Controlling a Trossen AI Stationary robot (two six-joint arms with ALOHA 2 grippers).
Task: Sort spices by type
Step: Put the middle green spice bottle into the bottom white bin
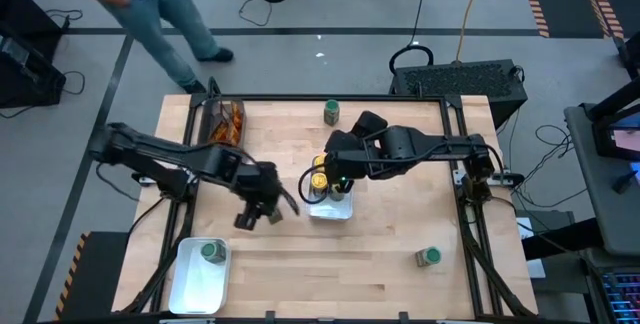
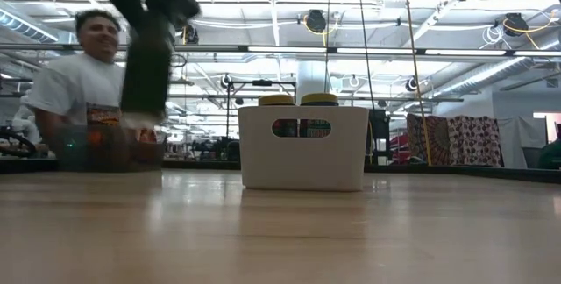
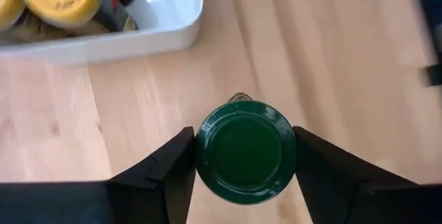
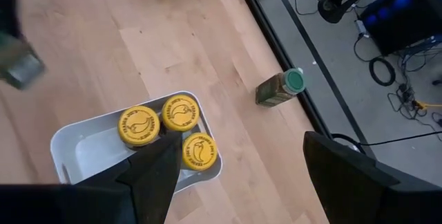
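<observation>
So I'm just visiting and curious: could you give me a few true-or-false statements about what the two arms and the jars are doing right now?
1. The left tool grips a green-lidded jar. True.
2. The centre tray holds green-lidded jars. False: it holds three yellow-lidded jars.
3. The right tool is open above the centre tray. True.
4. The corner tray holds nothing. False: one green-lidded jar stands in it.
5. A green-lidded jar stands upright near the table's edge. True.

Open tabletop (image 1: 380, 264) front-center; white tray (image 1: 330, 207) and right arm (image 1: 440, 147) mid-table.
</observation>
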